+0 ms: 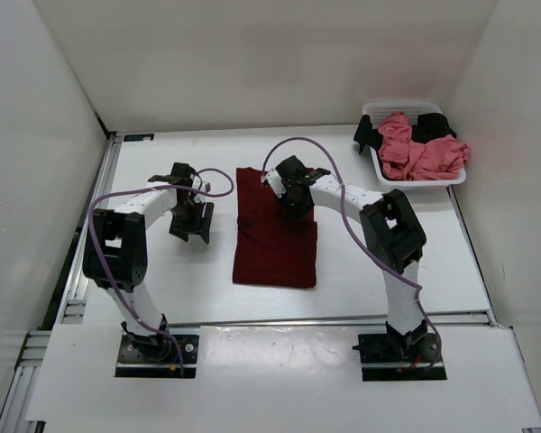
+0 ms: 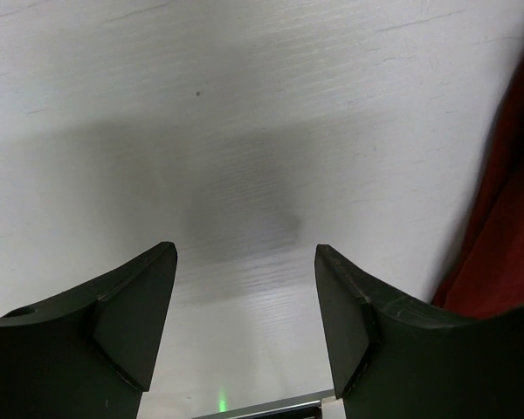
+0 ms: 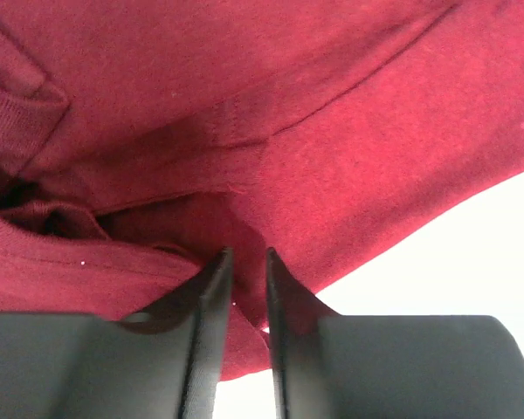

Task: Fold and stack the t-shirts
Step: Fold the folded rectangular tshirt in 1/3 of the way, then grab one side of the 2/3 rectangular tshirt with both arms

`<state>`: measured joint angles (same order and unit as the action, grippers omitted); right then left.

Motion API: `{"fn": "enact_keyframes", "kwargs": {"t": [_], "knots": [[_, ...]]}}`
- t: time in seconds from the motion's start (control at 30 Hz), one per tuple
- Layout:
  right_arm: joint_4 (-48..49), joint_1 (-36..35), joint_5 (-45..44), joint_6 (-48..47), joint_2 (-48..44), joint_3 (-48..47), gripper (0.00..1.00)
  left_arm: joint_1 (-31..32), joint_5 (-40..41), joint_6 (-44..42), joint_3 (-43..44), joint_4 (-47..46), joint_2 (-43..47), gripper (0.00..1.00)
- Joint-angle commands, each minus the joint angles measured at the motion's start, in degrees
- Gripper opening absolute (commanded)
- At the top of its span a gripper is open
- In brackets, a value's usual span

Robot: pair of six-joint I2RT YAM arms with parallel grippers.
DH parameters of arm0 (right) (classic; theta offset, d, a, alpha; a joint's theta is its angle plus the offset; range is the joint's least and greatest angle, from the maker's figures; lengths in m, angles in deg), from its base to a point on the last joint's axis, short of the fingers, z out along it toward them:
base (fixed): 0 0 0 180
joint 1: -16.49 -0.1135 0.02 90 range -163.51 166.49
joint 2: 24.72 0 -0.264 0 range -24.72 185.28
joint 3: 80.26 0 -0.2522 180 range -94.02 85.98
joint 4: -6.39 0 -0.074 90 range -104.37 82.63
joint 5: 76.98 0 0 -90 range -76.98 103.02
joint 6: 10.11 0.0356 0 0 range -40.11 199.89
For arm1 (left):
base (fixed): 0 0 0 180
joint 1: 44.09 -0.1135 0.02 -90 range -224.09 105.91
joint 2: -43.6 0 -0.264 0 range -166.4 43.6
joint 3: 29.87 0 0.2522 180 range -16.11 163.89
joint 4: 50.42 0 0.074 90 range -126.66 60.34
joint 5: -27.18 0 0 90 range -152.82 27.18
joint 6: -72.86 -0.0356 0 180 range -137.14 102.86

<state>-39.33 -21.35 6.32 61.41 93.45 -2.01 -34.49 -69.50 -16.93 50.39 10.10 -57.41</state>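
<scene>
We judge the main risk to sit at the right gripper (image 3: pixel 247 257). Its fingers (image 3: pixel 205 297) are only a little open over the dark maroon red cloth t-shirt (image 3: pixel 332 131), and too small a bite could slip out if the arm pulls. It could also catch only the top layer, so that the fold drags crooked or the layers beneath bunch up. Seams and a tuck of fabric crowd just beyond the tips, which makes it hard to tell how many layers would be pinched.

The right gripper is thus opening over the cloth, with only a narrow slit between the pads. The left gripper (image 2: pixel 244 253) is spread wide and holds nothing. It touches nothing that we can see, and only the white table top (image 2: pixel 244 105) shows between its fingers. The shirt's edge lies just to its right.

Seen from above, the shirt lies as a long flat rectangle in the middle of the table, between the two arms, with the right gripper over its far right part. A second worry is that the idle left gripper pins nothing, so a pull may slide the whole shirt.

Far right, a white perforated plastic basket (image 1: pixel 406 106) holds a crumpled salmon pink t-shirt (image 1: pixel 419 149) and a black t-shirt (image 1: pixel 368 133), both unfolded.
</scene>
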Motion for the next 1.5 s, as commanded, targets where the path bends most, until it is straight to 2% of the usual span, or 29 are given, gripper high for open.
{"fn": "enact_keyframes", "kwargs": {"t": [0.0,0.07,0.2,0.23,0.3,0.33,0.37,0.47,0.5,0.53,0.6,0.7,0.77,0.93,1.23,1.47], "knots": [[0.6,0.1,1.5,2.0,-1.0,-2.8,0.34,0.8,-1.3,-0.2,1.3,0.5,0.5,0.76],[0.6,0.1,-0.4,3.4,-3.1,-2.8,0.35,1.3,-1.3,-0.2,2.5,0.5,1.1,0.76],[2.7,2.2,-3.8,13.6,-8.6,-3.3,0.35,2.5,-6.3,-0.2,7.0,0.5,4.2,0.76],[3.3,4.6,-2.6,20.9,-11.7,-2.5,0.37,3.0,-8.0,-0.2,8.2,0.5,4.2,0.76],[5.8,7.4,1.6,28.5,-15.3,2.6,0.39,3.6,-12.7,-0.2,11.4,1.1,4.2,0.76],[6.7,10.0,6.0,34.9,-18.9,5.2,0.40,4.3,-13.4,-0.2,12.3,1.7,4.2,0.76],[7.4,10.9,8.3,37.4,-20.7,7.8,0.40,5.2,-14.0,-0.2,12.3,2.4,4.2,0.76],[7.4,13.2,15.3,44.7,-27.3,18.0,0.45,7.1,-13.3,-0.2,7.9,2.4,8.2,0.76],[7.4,13.2,18.6,46.2,-29.1,20.9,0.46,8.9,-13.3,-0.2,3.6,1.8,9.9,0.76],[7.4,12.5,19.9,48.3,-32.9,26.8,0.46,9.9,-13.3,-0.2,1.5,1.1,13.0,0.77],[8.1,11.4,20.5,50.0,-38.3,32.1,0.50,12.5,-14.7,-0.2,-2.9,1.0,14.0,0.79],[14.6,10.3,25.2,54.9,-43.3,42.2,0.51,15.5,-18.5,-0.2,-6.5,0.5,14.7,0.79],[20.6,10.3,27.7,57.9,-43.8,48.3,0.51,17.3,-17.7,-0.2,-8.1,-1.4,13.5,0.79],[26.7,6.9,31.8,58.5,-42.0,52.0,0.51,19.2,-11.6,-0.2,-11.4,-4.8,12.4,0.79],[28.0,5.2,30.7,59.5,-38.2,54.6,0.51,21.7,-11.8,-0.2,-14.6,-7.5,10.1,0.78],[26.9,5.2,29.0,59.5,-38.7,57.3,0.51,21.7,-12.4,-0.2,-13.4,-7.5,7.0,0.55]]}}
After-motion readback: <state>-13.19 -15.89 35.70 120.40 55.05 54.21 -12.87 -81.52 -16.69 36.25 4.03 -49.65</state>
